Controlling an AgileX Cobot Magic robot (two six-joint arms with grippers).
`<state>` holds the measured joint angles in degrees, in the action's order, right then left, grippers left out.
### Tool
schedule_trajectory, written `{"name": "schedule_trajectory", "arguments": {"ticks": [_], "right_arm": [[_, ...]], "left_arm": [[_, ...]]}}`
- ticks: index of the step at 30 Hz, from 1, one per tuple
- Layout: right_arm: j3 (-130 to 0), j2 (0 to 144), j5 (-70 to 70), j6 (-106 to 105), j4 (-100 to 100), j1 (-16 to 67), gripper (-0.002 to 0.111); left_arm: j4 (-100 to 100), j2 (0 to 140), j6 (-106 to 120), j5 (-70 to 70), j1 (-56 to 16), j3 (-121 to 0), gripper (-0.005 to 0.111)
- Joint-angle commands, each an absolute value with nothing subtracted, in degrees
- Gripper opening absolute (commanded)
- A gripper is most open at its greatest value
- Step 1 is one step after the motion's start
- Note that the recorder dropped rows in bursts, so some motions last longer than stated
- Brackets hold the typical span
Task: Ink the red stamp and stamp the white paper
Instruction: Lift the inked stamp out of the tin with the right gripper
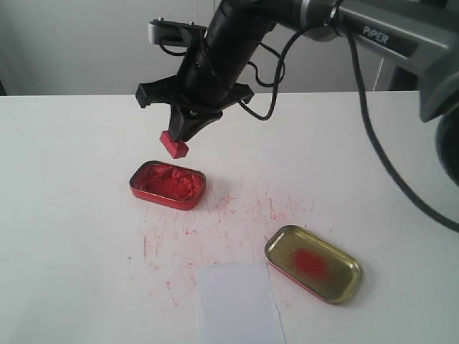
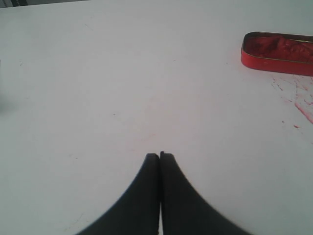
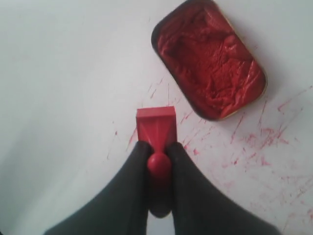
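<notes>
My right gripper point(image 1: 181, 137) hangs above the table just behind the red ink tin point(image 1: 168, 184), shut on the knob of the red stamp point(image 1: 173, 144). In the right wrist view the red stamp point(image 3: 155, 128) sticks out between the fingers of the right gripper point(image 3: 157, 149), with the ink tin point(image 3: 208, 58) off to one side of it. The white paper point(image 1: 239, 304) lies flat at the table's front edge. My left gripper point(image 2: 159, 155) is shut and holds nothing, low over bare tabletop; the exterior view does not show it.
A gold tin lid point(image 1: 313, 262) with a red smear lies right of the paper. Red ink specks point(image 1: 215, 222) cover the table between tin, lid and paper. The ink tin point(image 2: 279, 51) shows at the far edge of the left wrist view.
</notes>
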<state>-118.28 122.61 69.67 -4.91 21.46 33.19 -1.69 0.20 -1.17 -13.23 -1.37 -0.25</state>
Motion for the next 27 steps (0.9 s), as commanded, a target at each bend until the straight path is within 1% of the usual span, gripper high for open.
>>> {"name": "schedule_trajectory", "arguments": {"ticks": [1, 11, 18, 21, 27], "right_arm": [[-111.03, 115.93, 69.96, -4.51, 17.31, 34.8, 0.0], [-90.27, 98.64, 69.74, -4.65, 12.95, 36.83, 0.0], [-75.96, 87.08, 65.56, -4.65, 12.82, 37.3, 0.0], [-67.7, 81.21, 62.85, -4.65, 12.72, 37.3, 0.0], [-57.64, 74.91, 61.2, -1.25, 10.36, 37.3, 0.0]], "left_arm": [[-1.66, 0.0, -1.31, -12.9, -1.29, 0.0, 0.0], [-1.66, 0.0, -1.31, -12.9, -1.29, 0.0, 0.0], [-1.66, 0.0, -1.31, -12.9, -1.29, 0.0, 0.0], [-1.66, 0.0, -1.31, -12.9, -1.29, 0.0, 0.0], [-1.66, 0.0, -1.31, -12.9, -1.29, 0.0, 0.0]]}}
